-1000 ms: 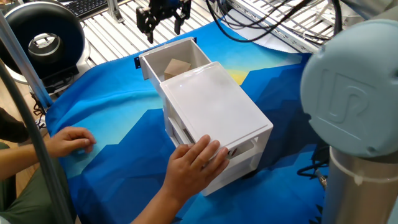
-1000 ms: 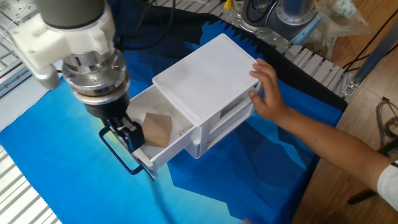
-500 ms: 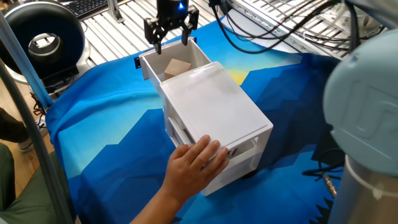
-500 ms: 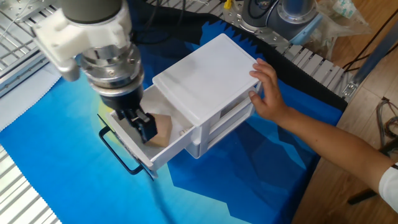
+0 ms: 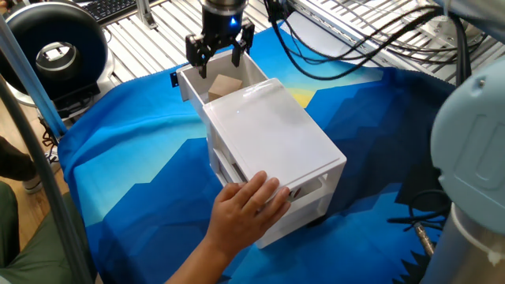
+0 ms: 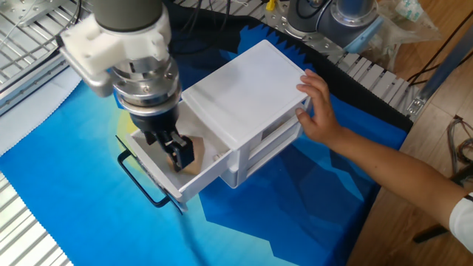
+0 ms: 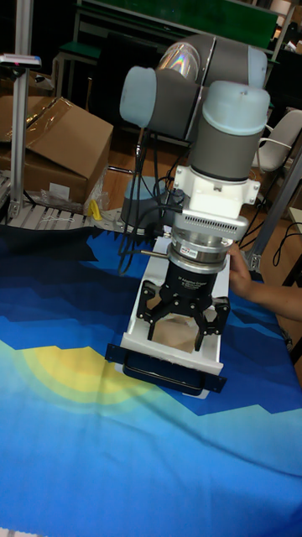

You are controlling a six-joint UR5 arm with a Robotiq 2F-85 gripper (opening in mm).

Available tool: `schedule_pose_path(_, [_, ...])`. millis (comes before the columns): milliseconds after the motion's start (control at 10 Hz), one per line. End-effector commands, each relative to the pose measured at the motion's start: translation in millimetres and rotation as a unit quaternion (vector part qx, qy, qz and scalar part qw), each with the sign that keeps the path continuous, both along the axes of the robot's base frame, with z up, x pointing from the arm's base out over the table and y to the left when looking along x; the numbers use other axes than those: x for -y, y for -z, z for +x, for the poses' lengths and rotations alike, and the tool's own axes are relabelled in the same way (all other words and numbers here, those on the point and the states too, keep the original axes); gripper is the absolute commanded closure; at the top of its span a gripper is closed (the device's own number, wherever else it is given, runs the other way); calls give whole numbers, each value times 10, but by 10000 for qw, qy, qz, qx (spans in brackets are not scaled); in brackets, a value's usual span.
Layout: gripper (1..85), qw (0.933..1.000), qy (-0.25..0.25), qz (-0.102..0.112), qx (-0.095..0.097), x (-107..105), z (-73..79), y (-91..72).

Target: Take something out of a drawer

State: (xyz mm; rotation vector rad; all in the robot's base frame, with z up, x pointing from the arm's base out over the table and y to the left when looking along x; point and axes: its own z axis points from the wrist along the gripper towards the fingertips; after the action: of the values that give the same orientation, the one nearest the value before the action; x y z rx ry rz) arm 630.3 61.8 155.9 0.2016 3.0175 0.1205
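The top drawer of the white drawer unit is pulled out, its black handle at the front. Inside lies a light-brown wooden cube, also visible in the tall view and partly behind a finger in the other fixed view. My gripper hangs open over the drawer, pointing down, its fingers still above the cube. The fingertips dip to about the drawer's rim. Nothing is held.
A person's hand presses on the rear of the unit. A blue cloth covers the table. A black round device stands at the back left, cables at the back right, and a cardboard box beyond the table.
My gripper has moved from beyond the drawer's front to above the open drawer and come down towards the cube. The drawer, cube and hand have stayed put.
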Motion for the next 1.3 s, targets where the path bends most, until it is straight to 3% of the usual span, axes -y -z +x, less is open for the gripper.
schedule_pose_path(0, [120, 9999, -76, 63, 138, -14, 43, 115])
schedule_pose_path(500, [120, 9990, -202, 53, 394, 9, 170, 255])
schedule_pose_path(700, [393, 9993, -87, -27, 353, 48, 166, 254])
schedule_pose_path(800, [423, 9994, -65, -23, 329, 46, 153, 249])
schedule_pose_path(900, [520, 9995, 9, -35, 324, 58, 157, 248])
schedule_pose_path(1200, [670, 9996, 144, -145, 210, 94, 129, 228])
